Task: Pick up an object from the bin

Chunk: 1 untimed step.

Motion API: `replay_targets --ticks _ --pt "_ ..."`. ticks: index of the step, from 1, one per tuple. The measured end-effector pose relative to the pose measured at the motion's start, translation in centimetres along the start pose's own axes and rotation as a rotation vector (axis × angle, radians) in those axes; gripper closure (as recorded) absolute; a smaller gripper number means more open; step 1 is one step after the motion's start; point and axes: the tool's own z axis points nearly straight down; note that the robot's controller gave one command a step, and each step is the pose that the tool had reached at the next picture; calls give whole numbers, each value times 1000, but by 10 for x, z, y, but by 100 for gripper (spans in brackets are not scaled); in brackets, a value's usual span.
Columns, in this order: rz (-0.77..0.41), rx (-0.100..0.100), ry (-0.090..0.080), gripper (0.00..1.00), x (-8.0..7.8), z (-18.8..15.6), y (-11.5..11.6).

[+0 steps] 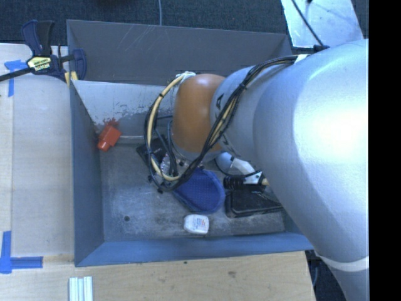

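My gripper (161, 165) is low in the middle of the bin, mostly hidden under the arm's orange cover and cables. A blue rounded thing (202, 191) lies right beside it, to its lower right, touching or nearly touching it. A small white flat thing with a label (197, 224) rests on the floor just in front of the blue one. An orange-red block (108, 137) sits apart at the back left, against the bin's wall.
A black flat box (252, 201) lies at the right, partly under the arm. A white and blue thing (234, 163) peeks out behind it. The arm covers the bin's right side. Bare floor lies to the left front.
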Motion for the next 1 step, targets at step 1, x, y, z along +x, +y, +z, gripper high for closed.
replay_targets --ticks 1 --pt "-16 4 8 100 31 -95 -23"
